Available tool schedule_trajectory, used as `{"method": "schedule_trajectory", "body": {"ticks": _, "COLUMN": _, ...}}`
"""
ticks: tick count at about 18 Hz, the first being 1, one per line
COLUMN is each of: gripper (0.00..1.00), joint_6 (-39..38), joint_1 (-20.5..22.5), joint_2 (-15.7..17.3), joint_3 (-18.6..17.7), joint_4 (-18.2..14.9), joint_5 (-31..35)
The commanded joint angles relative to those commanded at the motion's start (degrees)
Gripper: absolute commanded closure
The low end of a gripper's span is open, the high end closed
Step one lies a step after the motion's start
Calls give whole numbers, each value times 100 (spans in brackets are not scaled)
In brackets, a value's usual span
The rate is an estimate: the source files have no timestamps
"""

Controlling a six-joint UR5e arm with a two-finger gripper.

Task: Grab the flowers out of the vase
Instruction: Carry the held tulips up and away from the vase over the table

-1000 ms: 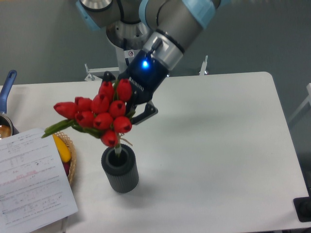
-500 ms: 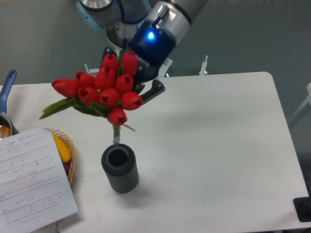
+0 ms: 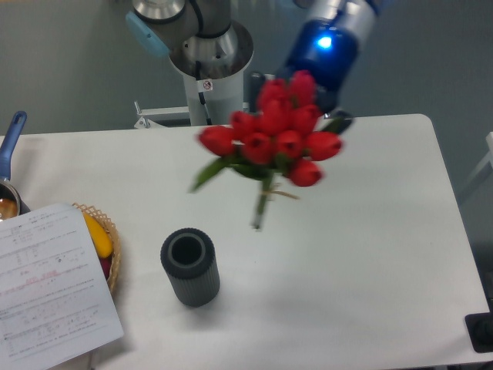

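The fixed camera, the only view, looks down on a white table (image 3: 370, 231). A bunch of red tulip buds with green leaves and short green stems, the flowers (image 3: 271, 142), hangs in the air, blurred by motion, clear of the vase and up to its right. The short dark grey ribbed cylindrical vase (image 3: 189, 267) stands upright near the table's front, its round mouth empty. The robot's two-finger gripper (image 3: 312, 104), under a wrist lit by a blue light, sits behind the buds; its fingers are hidden by the blooms, so I cannot tell how they stand, though the bunch hanging from it suggests a grip.

To do this step well, I judge the arm should keep its hold firm and carry the bunch without swinging, so no stem slips.

Counted: one bunch with about ten buds, one vase, one woven basket (image 3: 114, 254) holding a yellow fruit, one printed paper sheet (image 3: 48, 285), one blue pot handle (image 3: 12, 132).
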Motion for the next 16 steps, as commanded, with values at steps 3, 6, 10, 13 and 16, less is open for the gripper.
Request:
{"method": "schedule_trajectory", "body": {"ticks": 3, "gripper": 55, "joint_6": 300, "joint_1": 212, "joint_2": -114, "joint_3": -89, "joint_4": 0, "joint_5": 9}}
{"method": "schedule_trajectory", "body": {"ticks": 6, "gripper": 55, "joint_6": 362, "joint_1": 282, "joint_2": -194, "joint_3": -97, "joint_4": 9, "joint_5": 9}}
{"method": "schedule_trajectory", "body": {"ticks": 10, "gripper": 55, "joint_6": 362, "joint_1": 317, "joint_2": -194, "joint_3": -176, "joint_4": 9, "joint_5": 9}}
{"method": "schedule_trajectory", "body": {"ticks": 13, "gripper": 55, "joint_6": 362, "joint_1": 300, "joint_2": -194, "joint_3": -229, "joint_4": 0, "joint_5": 9}}
{"method": "schedule_trajectory", "body": {"ticks": 16, "gripper": 55, "joint_6": 423, "joint_1": 300, "joint_2": -185, "joint_3": -308, "joint_4": 9, "joint_5": 18}}
